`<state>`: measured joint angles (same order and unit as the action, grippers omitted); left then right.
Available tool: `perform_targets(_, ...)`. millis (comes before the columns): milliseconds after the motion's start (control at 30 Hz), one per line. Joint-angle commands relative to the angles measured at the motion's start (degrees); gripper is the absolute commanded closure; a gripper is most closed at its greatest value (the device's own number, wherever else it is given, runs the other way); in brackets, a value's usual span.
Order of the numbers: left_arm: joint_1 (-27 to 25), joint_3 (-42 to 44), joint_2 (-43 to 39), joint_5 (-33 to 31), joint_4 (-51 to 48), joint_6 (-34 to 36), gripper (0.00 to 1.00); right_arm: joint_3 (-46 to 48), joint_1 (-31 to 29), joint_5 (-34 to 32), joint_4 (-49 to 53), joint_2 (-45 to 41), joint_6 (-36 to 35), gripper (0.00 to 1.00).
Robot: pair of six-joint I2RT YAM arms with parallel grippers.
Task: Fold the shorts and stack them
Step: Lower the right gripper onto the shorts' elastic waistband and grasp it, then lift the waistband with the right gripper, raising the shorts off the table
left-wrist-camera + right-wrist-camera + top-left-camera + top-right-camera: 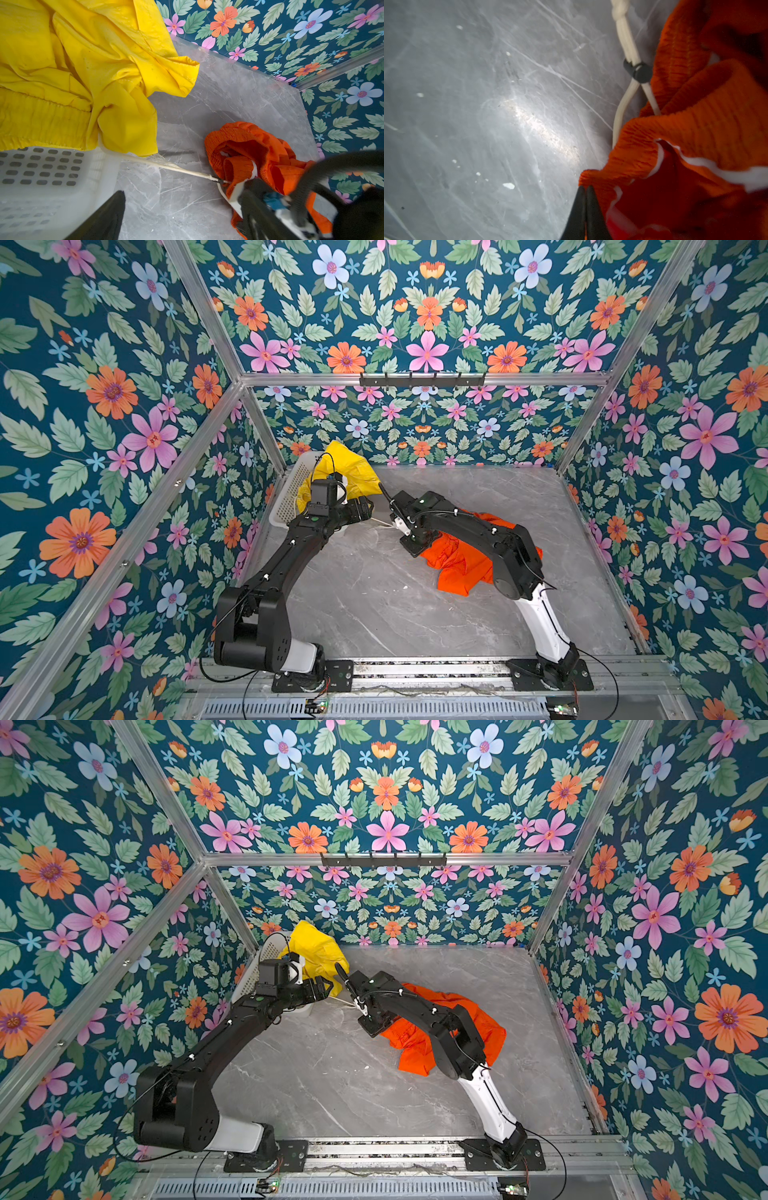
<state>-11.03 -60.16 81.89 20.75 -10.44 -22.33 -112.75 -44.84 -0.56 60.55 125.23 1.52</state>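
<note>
The orange shorts (457, 568) lie crumpled on the grey marbled table (374, 605), right of centre in both top views and partly hidden under the right arm. Their gathered waistband faces the middle of the table. A pale drawstring (625, 31) runs out from it through a small dark toggle (639, 71) and lies stretched across the table toward the basket, its frayed end close to the basket's corner.

The right gripper (584, 191) is down at the near edge of that waistband. Its jaws are pressed together, the tips meet the orange cloth, and a sliver of orange shows between the fingers, so they look clamped on the waistband's rim.

The yellow shorts (353, 468) are bunched on top of the white perforated basket (286, 506) at the back left of the table, against the flowered wall. One leg hangs over the basket's rim toward the table, and the gathered waistband rests along the basket's wall.

The left gripper (365, 506) hovers beside the basket, just below the hanging yellow cloth. Its jaws stand well apart with only bare table between them, and two dark fingers show in the left wrist view
</note>
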Motion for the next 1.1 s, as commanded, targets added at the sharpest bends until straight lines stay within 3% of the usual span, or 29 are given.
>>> perform_targets(0,0.0,-0.1,-0.4,2.3,-0.6,1.5,0.11,5.2,1.6,2.0,-6.8,-6.8,0.9,1.00)
perform_targets(300,0.0,-0.4,1.8,3.0,-3.1,3.4,0.12,20.7,11.9,9.2,-15.8,-24.7,6.2,1.00)
perform_targets(400,0.0,-0.5,2.7,2.5,-3.4,3.6,0.12,22.3,13.3,12.0,-15.7,-26.9,4.4,1.00)
perform_targets(433,0.0,-0.6,2.9,2.0,-3.5,3.5,0.12,21.5,13.1,11.6,-14.3,-26.4,4.3,0.97)
perform_targets(500,0.0,-0.4,3.2,1.2,-3.5,3.1,0.12,19.1,11.8,12.0,-10.4,-23.9,3.6,0.75)
perform_targets(567,0.2,-0.1,3.1,-0.4,-3.3,2.0,0.12,16.3,9.0,10.2,-6.9,-20.1,1.5,0.60)
perform_targets(733,2.5,2.0,1.0,-1.1,-1.5,-0.5,0.11,7.3,3.4,5.8,-0.2,-9.5,-0.5,0.40)
perform_targets(867,4.0,3.6,-1.4,-1.4,-1.0,-0.7,0.11,1.4,0.1,0.4,2.9,-2.7,-2.6,0.36)
perform_targets(1067,5.1,4.6,-2.4,-0.6,-1.0,-0.6,0.11,-0.6,-1.6,-7.2,3.1,2.7,-9.6,0.21)
